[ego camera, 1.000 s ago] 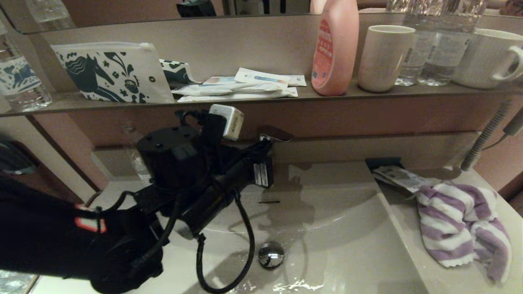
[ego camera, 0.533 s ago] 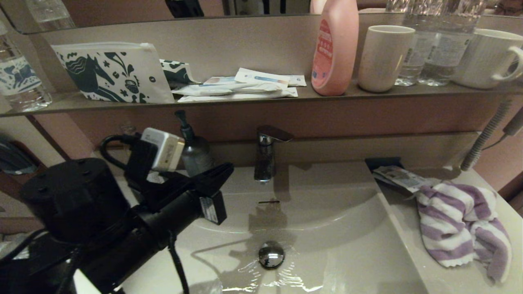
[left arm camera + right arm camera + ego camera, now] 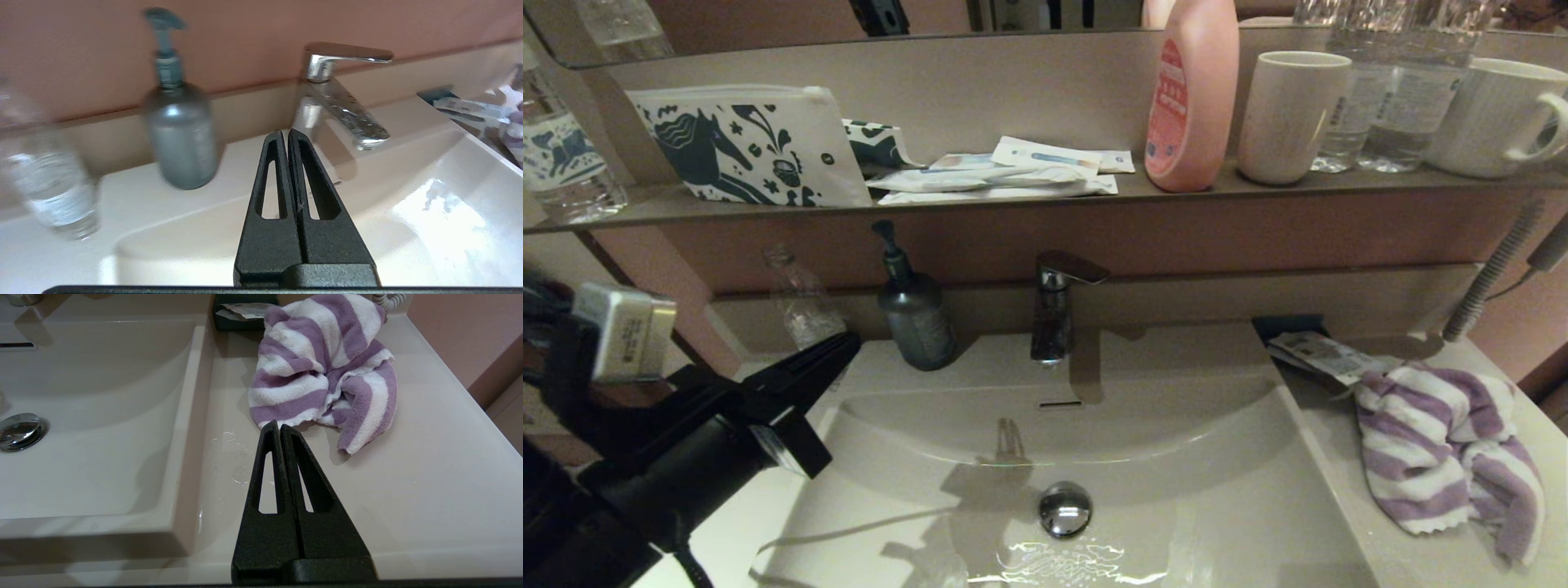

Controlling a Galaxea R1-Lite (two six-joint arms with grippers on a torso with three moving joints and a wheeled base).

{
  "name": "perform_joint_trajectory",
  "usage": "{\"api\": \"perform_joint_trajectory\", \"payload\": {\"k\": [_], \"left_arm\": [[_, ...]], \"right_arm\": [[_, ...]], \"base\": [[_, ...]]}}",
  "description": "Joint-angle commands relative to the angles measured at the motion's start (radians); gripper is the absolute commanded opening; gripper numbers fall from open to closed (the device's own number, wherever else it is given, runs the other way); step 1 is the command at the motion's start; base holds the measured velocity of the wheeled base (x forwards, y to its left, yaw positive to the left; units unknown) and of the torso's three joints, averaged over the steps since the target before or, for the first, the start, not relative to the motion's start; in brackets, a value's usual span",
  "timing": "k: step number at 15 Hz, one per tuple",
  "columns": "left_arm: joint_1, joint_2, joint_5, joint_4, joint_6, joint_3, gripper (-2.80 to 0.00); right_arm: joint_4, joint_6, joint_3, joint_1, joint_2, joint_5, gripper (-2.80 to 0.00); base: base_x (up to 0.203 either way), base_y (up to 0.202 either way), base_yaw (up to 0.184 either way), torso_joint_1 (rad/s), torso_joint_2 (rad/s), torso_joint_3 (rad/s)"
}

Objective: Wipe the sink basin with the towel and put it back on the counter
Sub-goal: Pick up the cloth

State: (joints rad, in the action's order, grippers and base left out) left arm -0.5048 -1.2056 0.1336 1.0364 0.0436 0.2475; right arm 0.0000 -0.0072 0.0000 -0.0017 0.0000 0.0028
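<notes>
The purple-and-white striped towel lies crumpled on the cream counter to the right of the sink basin. Water shimmers in the basin in front of the chrome drain plug. My left gripper is shut and empty, hanging over the basin's left rim and pointing at the faucet. My right gripper is shut and empty, low over the counter just short of the towel's near edge; it does not show in the head view.
A chrome faucet and a grey pump bottle stand behind the basin, a clear bottle to their left. The shelf above holds a horse-print pouch, sachets, a pink bottle and mugs. Packets lie behind the towel.
My left arm has pulled back from in front of the faucet, leftward and toward me, uncovering the pump bottle and basin. The towel has not moved.
</notes>
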Motion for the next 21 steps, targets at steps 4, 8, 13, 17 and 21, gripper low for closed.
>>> {"api": "perform_joint_trajectory", "payload": {"k": [4, 8, 13, 17, 21], "left_arm": [[0.146, 0.185, 0.001, 0.005, 0.068, -0.068, -2.80], [0.249, 0.314, -0.023, 0.000, 0.114, -0.127, -2.80], [0.351, 0.466, -0.026, -0.096, 0.112, -0.140, -2.80], [0.436, 0.662, -0.034, -0.192, 0.110, -0.180, -2.80], [0.509, 0.789, -0.056, -0.272, 0.110, -0.222, -2.80]], "right_arm": [[0.000, 0.000, 0.000, 0.000, 0.000, 0.000, -2.80], [0.000, 0.000, 0.000, 0.000, 0.000, 0.000, -2.80], [0.000, 0.000, 0.000, 0.000, 0.000, 0.000, -2.80], [0.000, 0.000, 0.000, 0.000, 0.000, 0.000, -2.80], [0.000, 0.000, 0.000, 0.000, 0.000, 0.000, -2.80]], "base": [[0.000, 0.000, 0.000, 0.000, 0.00, 0.000], [0.000, 0.000, 0.000, 0.000, 0.00, 0.000], [0.000, 0.000, 0.000, 0.000, 0.00, 0.000], [0.000, 0.000, 0.000, 0.000, 0.00, 0.000], [0.000, 0.000, 0.000, 0.000, 0.00, 0.000]]}}
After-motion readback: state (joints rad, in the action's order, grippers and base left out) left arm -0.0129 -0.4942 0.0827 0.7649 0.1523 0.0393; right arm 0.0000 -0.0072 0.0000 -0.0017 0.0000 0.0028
